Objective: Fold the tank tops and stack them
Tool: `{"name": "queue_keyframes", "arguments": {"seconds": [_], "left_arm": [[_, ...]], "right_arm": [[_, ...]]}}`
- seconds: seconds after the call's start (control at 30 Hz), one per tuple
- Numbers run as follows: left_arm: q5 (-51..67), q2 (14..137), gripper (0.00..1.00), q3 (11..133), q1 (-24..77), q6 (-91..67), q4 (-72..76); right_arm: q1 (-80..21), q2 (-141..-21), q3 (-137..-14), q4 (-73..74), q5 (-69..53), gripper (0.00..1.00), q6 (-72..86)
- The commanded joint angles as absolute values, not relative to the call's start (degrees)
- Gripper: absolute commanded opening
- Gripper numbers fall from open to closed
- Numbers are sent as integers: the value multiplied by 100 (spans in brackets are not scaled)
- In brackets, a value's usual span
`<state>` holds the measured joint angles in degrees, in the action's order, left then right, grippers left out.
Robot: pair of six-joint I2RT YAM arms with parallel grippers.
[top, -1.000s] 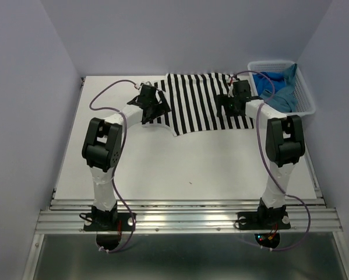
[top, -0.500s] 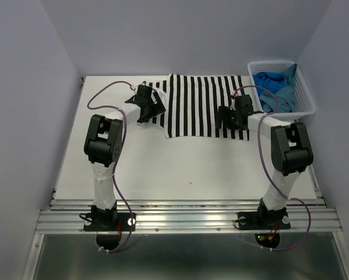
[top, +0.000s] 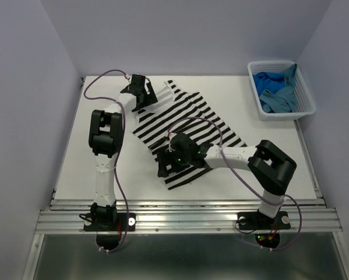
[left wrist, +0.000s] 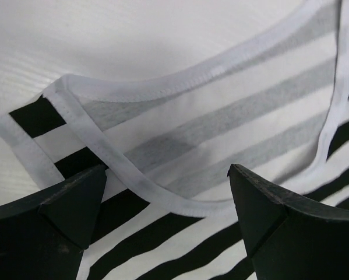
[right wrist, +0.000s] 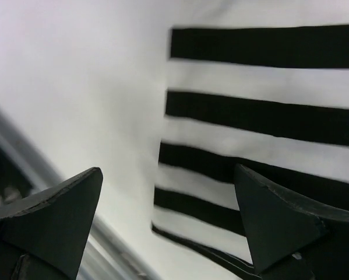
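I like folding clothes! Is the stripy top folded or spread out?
Spread out, not folded. The striped tank top lies flat and slanted across the table, its strap and neckline open.

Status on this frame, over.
Left gripper open at the strap end; right gripper open at the hem corner. Striped tank top spread flat, unfolded. Nothing obstructing.

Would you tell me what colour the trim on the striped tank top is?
White; the trim edges the striped tank top, clearest in the left wrist view.

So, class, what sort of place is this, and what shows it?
Likely a robot lab cell: two arms bolted to a metal rail, a white table boxed in by plain walls, a striped tank top laid out.
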<state>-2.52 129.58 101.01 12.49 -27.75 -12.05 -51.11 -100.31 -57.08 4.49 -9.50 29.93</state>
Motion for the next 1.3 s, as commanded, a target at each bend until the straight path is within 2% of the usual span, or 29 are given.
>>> {"name": "queue_keyframes", "arguments": {"seconds": [0.0,0.2,0.37,0.5,0.57,0.67,0.8,0.93,1.07,1.27], "left_arm": [[-325,13236,99,10915,1230,-2312,-1819],[-273,12763,99,11057,1222,-2145,-1837],[-377,11472,99,10336,1335,-2276,-1846],[-765,10040,99,8327,1765,-2960,-1749],[-826,9091,99,7057,2220,-3347,-1644],[-923,7825,99,5945,2802,-4136,-1661],[-468,6436,99,4320,3619,-5192,-2029],[209,5241,99,3350,4629,-6177,-2259],[413,5185,99,3067,5097,-6609,-2783],[106,6090,99,3463,5194,-6522,-3725]], "right_arm": [[-5493,-10494,-6722,492,-1502,100,2989],[-5493,-9933,-7312,1273,-186,100,2804],[-5010,-8923,-6629,1283,606,100,2917],[-3766,-8123,-5750,1484,168,100,3365],[-3499,-7701,-5329,1625,158,100,3472],[-3061,-7209,-4949,1950,439,100,3550],[-2488,-6760,-4325,2144,352,100,3621],[-2066,-6548,-3824,2162,246,100,3621],[-1785,-6583,-3779,2162,115,100,3542],[-1670,-6653,-3797,2206,105,100,3472]]}}
